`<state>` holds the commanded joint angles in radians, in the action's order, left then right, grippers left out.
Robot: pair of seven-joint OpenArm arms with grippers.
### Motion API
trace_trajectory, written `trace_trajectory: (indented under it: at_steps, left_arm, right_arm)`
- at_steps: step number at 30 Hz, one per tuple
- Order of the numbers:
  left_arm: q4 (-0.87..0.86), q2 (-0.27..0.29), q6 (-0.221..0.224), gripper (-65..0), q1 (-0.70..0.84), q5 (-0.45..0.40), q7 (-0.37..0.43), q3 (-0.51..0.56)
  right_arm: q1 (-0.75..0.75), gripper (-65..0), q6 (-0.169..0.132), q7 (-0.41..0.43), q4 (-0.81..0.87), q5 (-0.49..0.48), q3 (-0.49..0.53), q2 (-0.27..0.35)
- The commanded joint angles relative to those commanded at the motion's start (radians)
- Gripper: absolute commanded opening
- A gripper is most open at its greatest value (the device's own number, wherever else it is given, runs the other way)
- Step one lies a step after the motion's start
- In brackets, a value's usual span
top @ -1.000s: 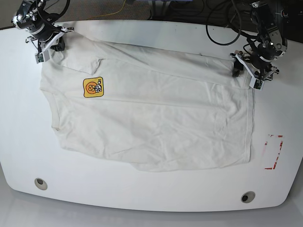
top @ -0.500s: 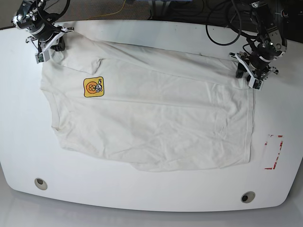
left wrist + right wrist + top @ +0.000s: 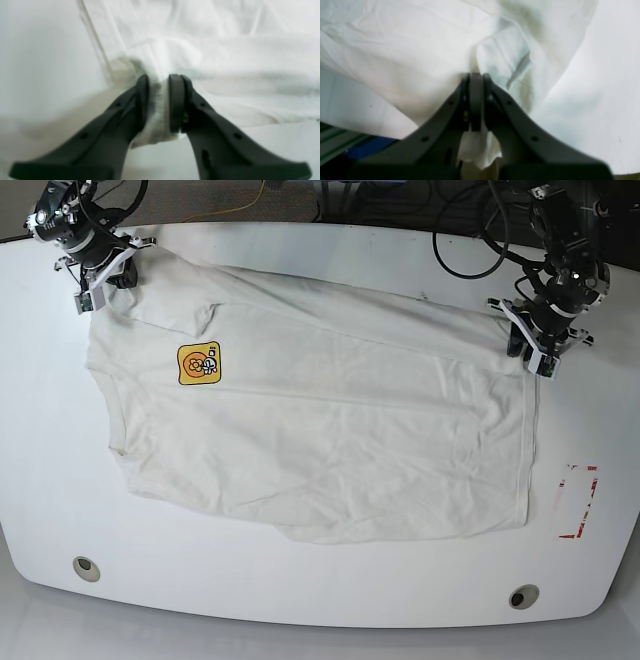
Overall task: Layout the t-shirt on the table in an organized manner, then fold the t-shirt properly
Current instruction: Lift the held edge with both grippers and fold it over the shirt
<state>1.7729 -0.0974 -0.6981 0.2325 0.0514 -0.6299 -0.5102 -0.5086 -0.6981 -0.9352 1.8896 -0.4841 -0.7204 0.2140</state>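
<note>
Pinching a thick wad of cloth, the left gripper (image 3: 158,102) fills the near part of the left wrist view; its two dark, smooth fingers (image 3: 175,100) stand slightly apart with a bunched hem of the t-shirt (image 3: 225,50) squeezed between them. The fabric is soft, off-white and creased, running away to the far right, while the glossy white table (image 3: 37,62) lies bare on the left.

In the right wrist view the right gripper (image 3: 475,100) has its two dark fingers pressed almost flat together, with a thin fold of shirt trapped and a loose tag of cloth hanging below them. Rumpled cotton spreads to the far left, bare tabletop to the right, and a dark blue and green strip shows beyond the table edge at the near left.

The base view shows one shirt spread wide across the middle of the table, wrinkled, with one small orange-yellow print (image 3: 199,364) near its left shoulder. The grippers hold its two far corners, one at the far left, one at the right. Black cables crowd behind each arm. Two round metal grommet holes (image 3: 86,568) sit along the near edge, and one red tape rectangle (image 3: 578,500) lies at the right, clear of the shirt.
</note>
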Motion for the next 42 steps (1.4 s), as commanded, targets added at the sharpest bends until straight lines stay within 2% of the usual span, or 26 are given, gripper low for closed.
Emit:
trace_trajectory:
  at_steps: [3, 11, 16, 21, 23, 27, 36, 42]
  left_arm:
    - [0.032, 0.0, 0.0, -62.0, 0.0, 0.0, 0.0, 0.0]
    - [0.101, -0.002, 0.0, -62.0, -0.002, 0.0, 0.0, 0.0]
    - [0.106, -0.029, 0.0, -62.0, -0.005, 0.003, 0.0, 0.0]
    - [0.106, -0.037, 0.0, -62.0, -0.029, 0.002, 0.0, -0.015]
    - [0.106, -0.037, 0.0, -62.0, -0.043, 0.002, 0.0, -0.04]
    - [0.101, -0.037, 0.0, -62.0, -0.075, -0.002, 0.0, -0.063]
    - [0.098, -0.037, 0.0, -62.0, -0.087, -0.002, -0.002, -0.055]
    - [0.097, -0.037, 0.0, -61.9, -0.087, -0.003, -0.002, -0.014]
  right_arm:
    - [-0.011, -65.0, 0.0, -0.002, 0.048, -0.002, -0.002, 0.0]
    - [-0.026, -65.0, 0.0, -0.002, 0.1, -0.002, -0.003, 0.0]
    - [-0.021, -65.0, 0.0, -0.002, 0.104, -0.017, -0.04, 0.0]
    - [0.0, -65.0, 0.0, -0.002, 0.103, -0.098, -0.084, 0.026]
    - [0.003, -65.0, 0.0, -0.002, 0.101, -0.118, -0.086, 0.055]
    - [0.052, -65.0, 0.0, -0.003, 0.1, -0.132, -0.086, 0.077]
    - [0.216, -65.0, 0.0, -0.117, 0.095, -0.127, -0.08, 0.083]
    - [0.302, -65.0, 0.0, -0.155, 0.08, -0.127, -0.034, 0.083]
